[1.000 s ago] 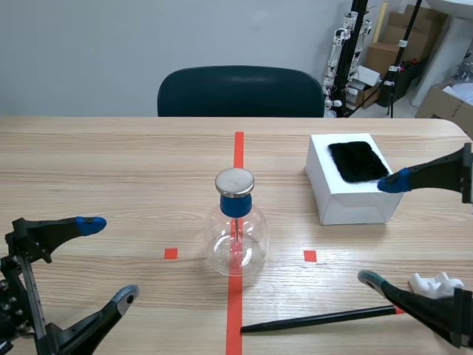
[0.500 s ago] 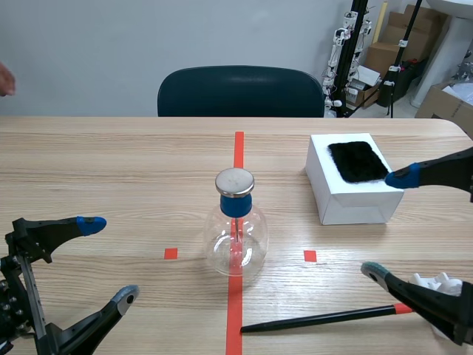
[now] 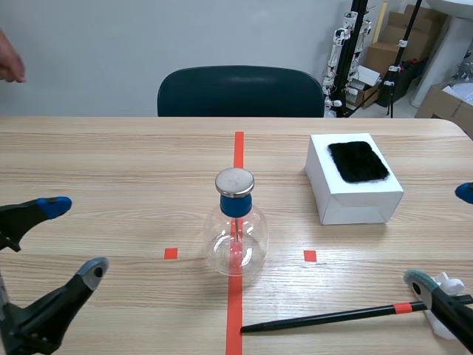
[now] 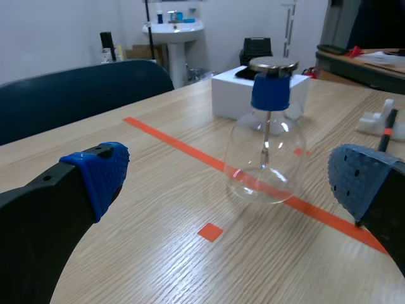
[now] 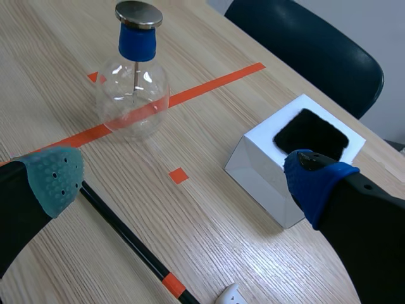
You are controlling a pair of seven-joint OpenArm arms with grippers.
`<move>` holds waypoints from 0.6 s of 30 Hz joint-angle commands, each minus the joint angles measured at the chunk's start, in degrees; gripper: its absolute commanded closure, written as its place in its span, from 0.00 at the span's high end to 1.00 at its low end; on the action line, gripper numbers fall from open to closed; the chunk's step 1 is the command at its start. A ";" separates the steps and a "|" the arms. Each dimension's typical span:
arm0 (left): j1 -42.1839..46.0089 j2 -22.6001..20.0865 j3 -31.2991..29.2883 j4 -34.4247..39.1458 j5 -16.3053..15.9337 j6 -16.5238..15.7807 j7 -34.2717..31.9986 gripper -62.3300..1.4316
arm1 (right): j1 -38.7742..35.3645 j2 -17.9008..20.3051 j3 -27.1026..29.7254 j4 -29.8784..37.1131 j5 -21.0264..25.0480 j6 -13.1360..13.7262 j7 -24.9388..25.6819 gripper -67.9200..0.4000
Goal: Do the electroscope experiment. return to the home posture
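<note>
While the left hand point(image 3: 74, 238), lower left, and the right hand point(image 3: 442, 237), lower right, both gape wide and hold nothing, the electroscope point(image 3: 236, 240) stands mid-frame on the wood-grain bench point(image 3: 111, 163): round clear glass flask, blue stopper point(image 3: 235, 205), flat metal disc point(image 3: 234, 181) on top. Thin black rod point(image 3: 318, 319) with an orange band lies lower right; square-edged white box point(image 3: 347, 201), upper right, carries a black furry patch point(image 3: 358, 161).

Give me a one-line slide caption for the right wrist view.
Open right gripper, black rod under it, glass electroscope and white box topped with black fur pad ahead.
</note>
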 commanded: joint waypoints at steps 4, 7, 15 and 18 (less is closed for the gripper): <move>5.64 -3.58 -1.53 10.32 -3.06 0.02 6.38 1.00 | -4.50 0.74 -0.42 6.12 0.96 -2.29 -1.05 1.00; 8.90 -4.42 -1.92 15.72 -6.34 0.87 12.39 1.00 | -7.10 0.74 -0.42 10.19 2.95 -5.05 -3.45 1.00; 18.64 -4.44 -1.88 27.61 -10.60 8.59 18.91 1.00 | -8.70 0.74 -2.54 15.41 8.28 -7.63 -10.97 1.00; 21.99 -4.44 -1.88 31.26 -10.64 11.65 20.72 1.00 | -8.90 0.74 -4.94 15.43 8.28 -9.64 -12.46 1.00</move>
